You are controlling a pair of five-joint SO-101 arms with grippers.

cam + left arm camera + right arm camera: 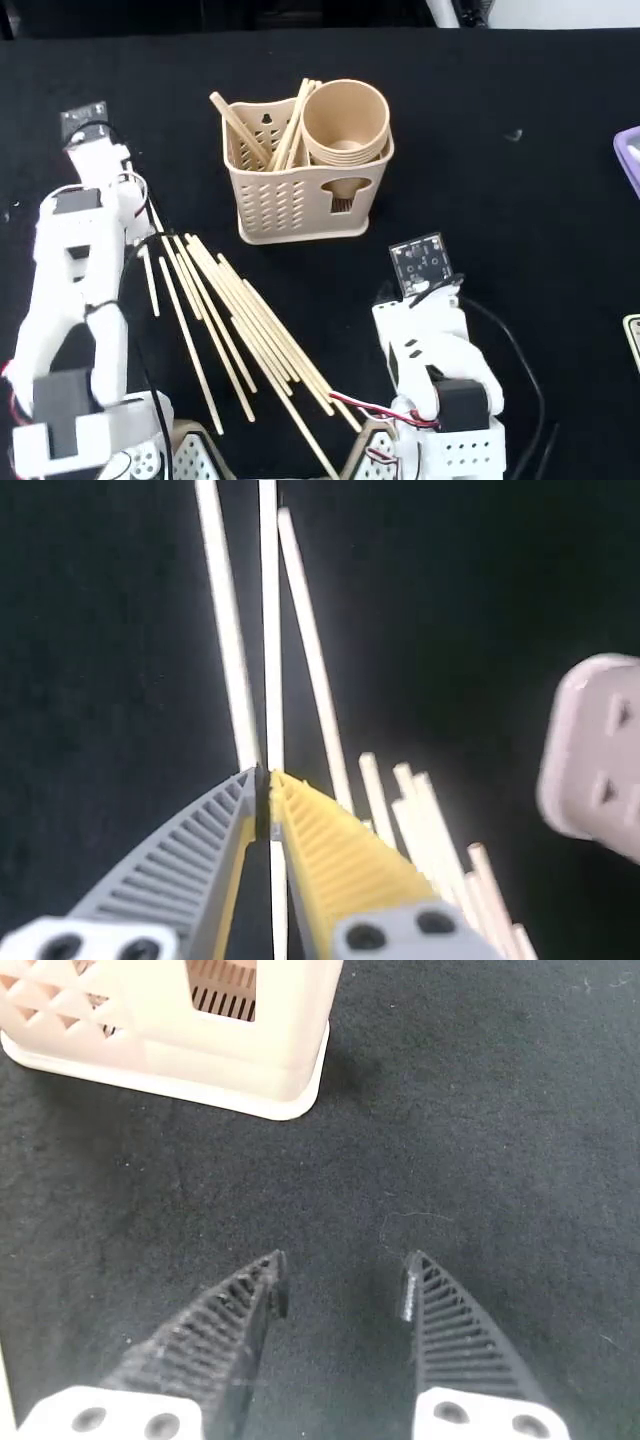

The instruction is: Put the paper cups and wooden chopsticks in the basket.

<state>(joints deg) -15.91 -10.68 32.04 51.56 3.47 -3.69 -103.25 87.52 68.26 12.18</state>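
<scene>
High view, basket: the basket [300,205] stands upright mid-table. The cups [345,122] are stacked in one end and a few stowed sticks [285,135] lean in the other.
High view, leftovers: the loose sticks [240,320] lie fanned on the table [520,200] between the arms, apart from the basket. The left arm [75,250] is at the fan's far end.
Left wrist view, grasp: your left gripper [265,790] is shut and empty over one stick [268,630], which runs straight beneath the closed jaws. Two neighbours lie just beside it.
Left wrist view, handling: I judge the stick light, stiff and smooth, so it is likely to swivel in a pinch taken near an end. Hold nearer the middle when you grip it, and squeeze gently (thin wood can snap). Tip it end-first into the basket's open side.
Right wrist view, idle hand: your right gripper [345,1280] has its fingers spread and holds nothing. It sits over bare table, with the basket's corner near.
</scene>
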